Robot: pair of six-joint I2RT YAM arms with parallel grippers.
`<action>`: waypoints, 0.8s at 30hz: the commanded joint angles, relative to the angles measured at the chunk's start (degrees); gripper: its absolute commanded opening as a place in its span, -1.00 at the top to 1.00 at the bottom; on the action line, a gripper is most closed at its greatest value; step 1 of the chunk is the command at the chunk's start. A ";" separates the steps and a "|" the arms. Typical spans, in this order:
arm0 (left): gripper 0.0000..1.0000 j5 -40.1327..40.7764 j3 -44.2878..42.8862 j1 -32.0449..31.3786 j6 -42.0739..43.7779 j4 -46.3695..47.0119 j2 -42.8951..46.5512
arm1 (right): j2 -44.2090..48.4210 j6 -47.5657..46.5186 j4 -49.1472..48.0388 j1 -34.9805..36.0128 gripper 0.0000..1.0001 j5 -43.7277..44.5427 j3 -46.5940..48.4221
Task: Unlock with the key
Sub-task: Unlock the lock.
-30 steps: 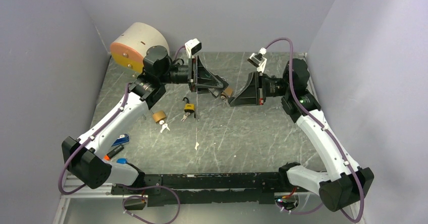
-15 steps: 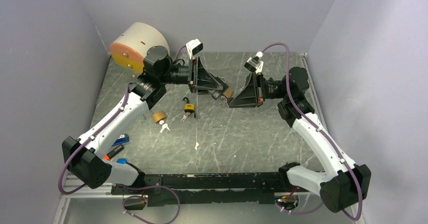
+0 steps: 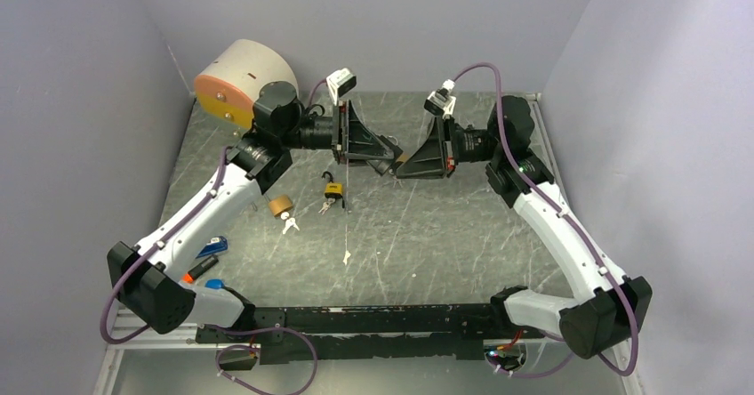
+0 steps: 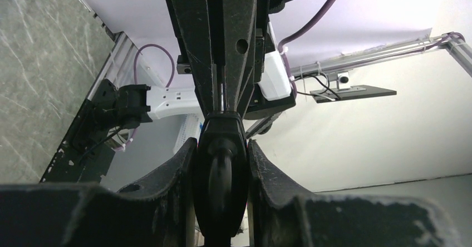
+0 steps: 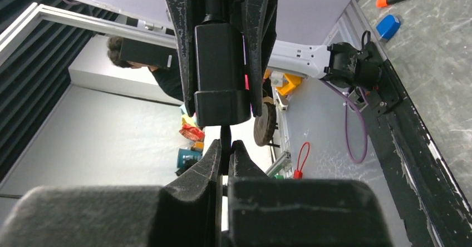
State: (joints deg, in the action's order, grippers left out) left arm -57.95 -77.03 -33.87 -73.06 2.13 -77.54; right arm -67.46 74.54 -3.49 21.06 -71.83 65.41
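Above the middle of the table my two grippers meet tip to tip. My left gripper (image 3: 389, 158) (image 4: 221, 147) is shut on a dark padlock (image 4: 222, 172) (image 5: 222, 85), which fills the gap between its fingers; in the top view only a small tan bit of the padlock (image 3: 401, 157) shows. My right gripper (image 3: 405, 167) (image 5: 224, 147) is shut on a thin dark key (image 5: 224, 134) that runs straight up to the padlock's underside. Whether the key's blade sits inside the lock is hidden.
On the table below lie a black and yellow padlock (image 3: 332, 188) with keys (image 3: 325, 205) and a brass padlock (image 3: 280, 205) with keys (image 3: 289, 225). A cream and orange drum (image 3: 236, 84) stands at the back left. Markers (image 3: 203, 267) lie at the front left.
My right arm has swung its wrist left and back, bringing its gripper closer against the left one. The left arm and padlock have stayed put.
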 commanded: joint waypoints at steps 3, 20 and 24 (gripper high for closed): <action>0.95 -7.27 -2.65 -6.29 7.17 -3.80 2.98 | -3.66 -0.68 -1.50 -0.40 1.00 19.64 2.09; 0.95 -2.65 -2.63 -4.85 28.93 13.35 1.77 | 0.87 64.52 -68.63 -0.33 1.00 28.33 -27.83; 0.95 -4.03 -2.39 -4.71 27.12 16.86 0.84 | 2.48 63.72 -68.64 -0.42 1.00 28.69 -29.80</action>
State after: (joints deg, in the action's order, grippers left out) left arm -54.52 -77.80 -36.56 -46.37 7.53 -77.32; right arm -66.08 115.92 -69.04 21.28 -53.69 36.69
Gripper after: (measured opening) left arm 0.331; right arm 0.040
